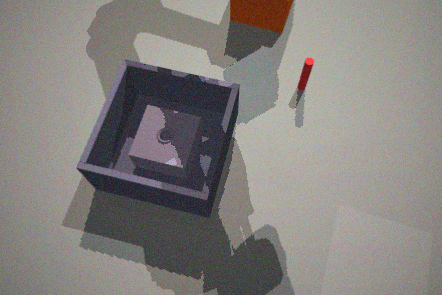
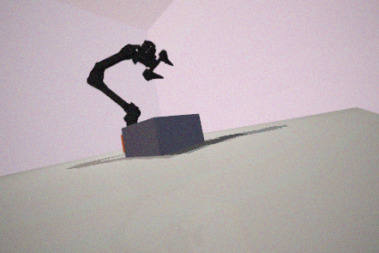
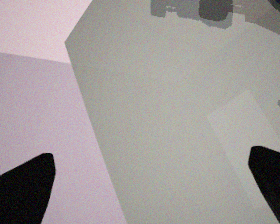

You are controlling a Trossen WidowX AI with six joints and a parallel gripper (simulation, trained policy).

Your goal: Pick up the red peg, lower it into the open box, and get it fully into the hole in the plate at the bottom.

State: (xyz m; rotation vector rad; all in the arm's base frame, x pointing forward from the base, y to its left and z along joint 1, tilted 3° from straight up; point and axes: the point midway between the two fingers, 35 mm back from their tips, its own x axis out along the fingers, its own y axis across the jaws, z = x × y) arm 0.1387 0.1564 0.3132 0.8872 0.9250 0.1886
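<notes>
The red peg [image 1: 305, 74] stands upright on the surface to the right of the box in the top view. The open box [image 1: 150, 196] [image 2: 180, 135] is dark grey-purple with high walls. Inside at its bottom is the plate [image 1: 145, 143], a raised square block with a round hole [image 1: 164, 136] near its middle; part of it lies in shadow. My gripper [image 2: 167, 71] [image 3: 155, 159] is open and empty, high above the box in the exterior view. It is out of frame in the top view. The peg is not seen in the exterior view or the wrist view.
The orange arm base [image 1: 256, 10] [image 2: 123, 143] stands behind the box, beyond the peg. The arm's shadows fall around and into the box. A slightly lighter rectangular patch [image 1: 380, 253] [image 3: 241, 122] shows on the surface at the lower right in the top view.
</notes>
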